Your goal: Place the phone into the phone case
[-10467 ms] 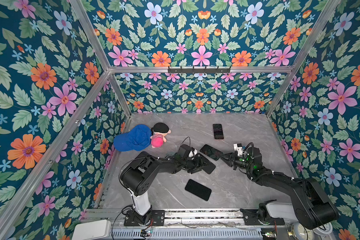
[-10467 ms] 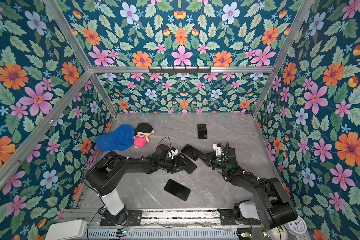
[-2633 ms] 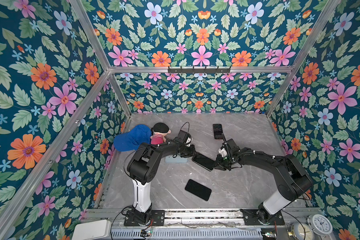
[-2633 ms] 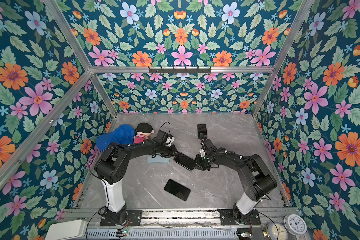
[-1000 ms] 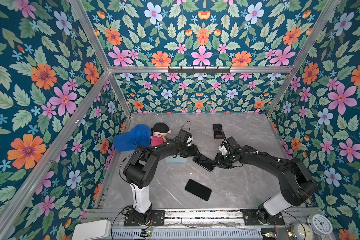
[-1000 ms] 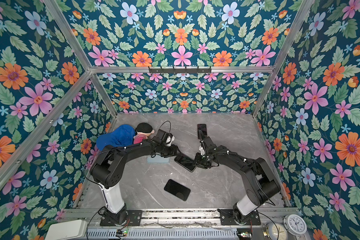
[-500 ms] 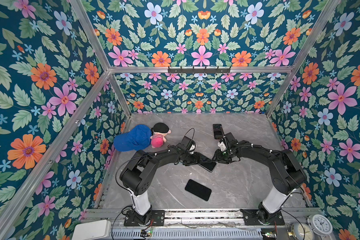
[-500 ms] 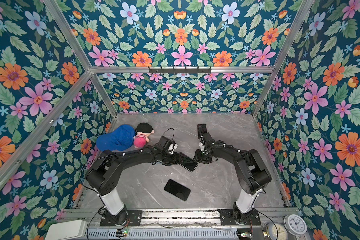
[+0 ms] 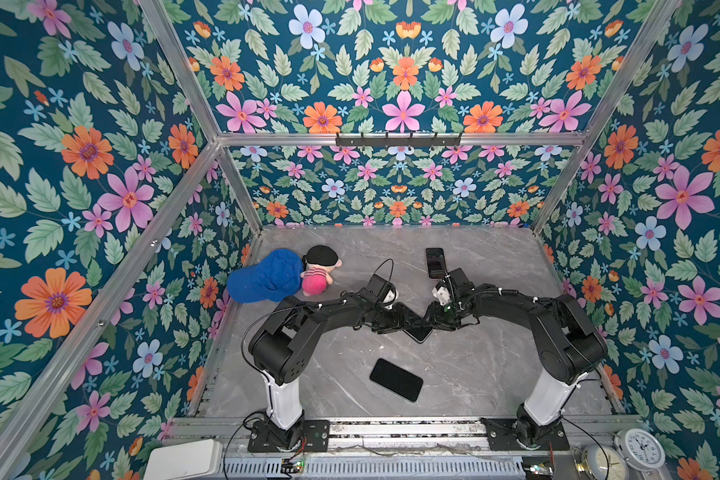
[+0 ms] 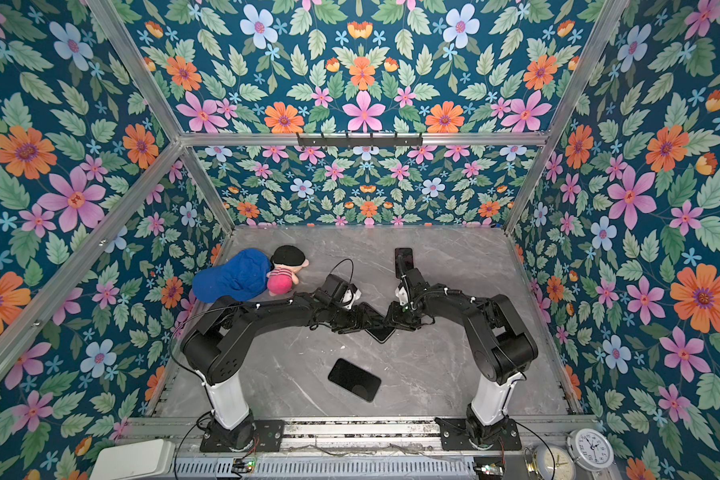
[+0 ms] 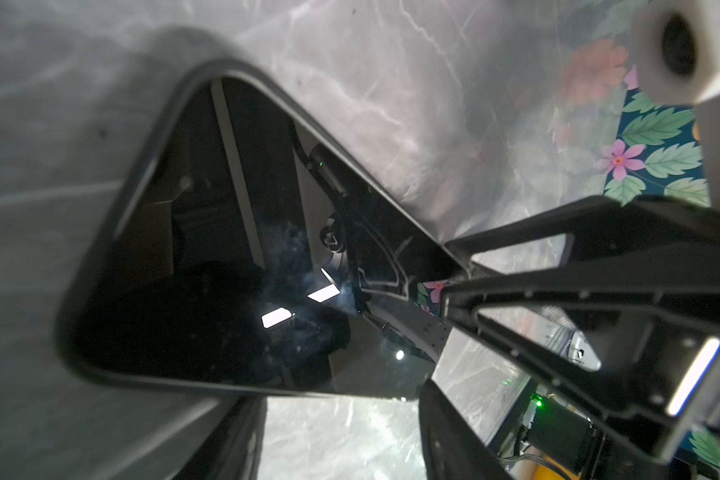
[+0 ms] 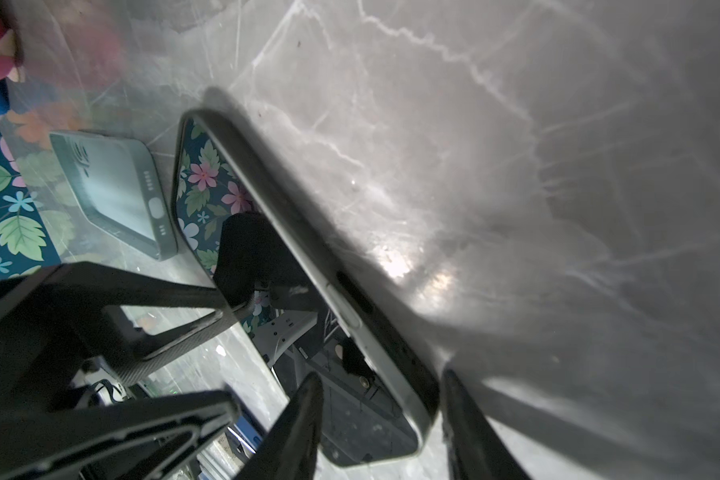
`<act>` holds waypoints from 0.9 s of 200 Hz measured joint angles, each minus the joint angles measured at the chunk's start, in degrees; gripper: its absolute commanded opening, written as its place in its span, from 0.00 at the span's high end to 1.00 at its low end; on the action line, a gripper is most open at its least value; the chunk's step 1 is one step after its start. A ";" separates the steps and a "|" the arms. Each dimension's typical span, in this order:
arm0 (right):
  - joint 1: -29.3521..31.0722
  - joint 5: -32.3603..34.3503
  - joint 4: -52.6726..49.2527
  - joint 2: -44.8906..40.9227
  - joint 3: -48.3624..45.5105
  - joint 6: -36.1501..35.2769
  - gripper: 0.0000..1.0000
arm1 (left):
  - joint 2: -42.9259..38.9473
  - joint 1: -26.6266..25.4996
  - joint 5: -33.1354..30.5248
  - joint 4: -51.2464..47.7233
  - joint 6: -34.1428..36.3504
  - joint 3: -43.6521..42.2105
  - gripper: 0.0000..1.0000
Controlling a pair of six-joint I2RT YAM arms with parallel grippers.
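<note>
Black glass-fronted phone (image 9: 419, 333) sits tilted on grey marble table (image 9: 474, 374), grey-green phone case (image 12: 113, 187) just beside it; left gripper (image 11: 335, 411) jaws parted at its edge, right gripper (image 12: 381, 376) straddles a corner, grip unclear; likely stiff, slick, fragile, best held by the thin side edges.

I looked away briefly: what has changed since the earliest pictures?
The right arm, low ten seconds ago, now stands elbow-up. The left tool is still at the middle phone, and the right tool has come down beside it; the phone sits slightly nearer the front. Any grip is unclear. Far phone, near phone, cap and doll stayed put.
</note>
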 measured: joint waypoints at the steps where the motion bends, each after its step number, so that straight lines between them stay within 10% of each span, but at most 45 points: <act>1: 0.00 -0.04 0.02 -0.02 -0.04 0.00 0.56 | 0.09 0.00 0.00 0.00 0.02 0.09 0.46; 180: 1.46 -2.75 4.26 -4.20 -6.58 6.23 0.62 | 8.81 0.42 0.20 -3.56 3.72 11.85 0.63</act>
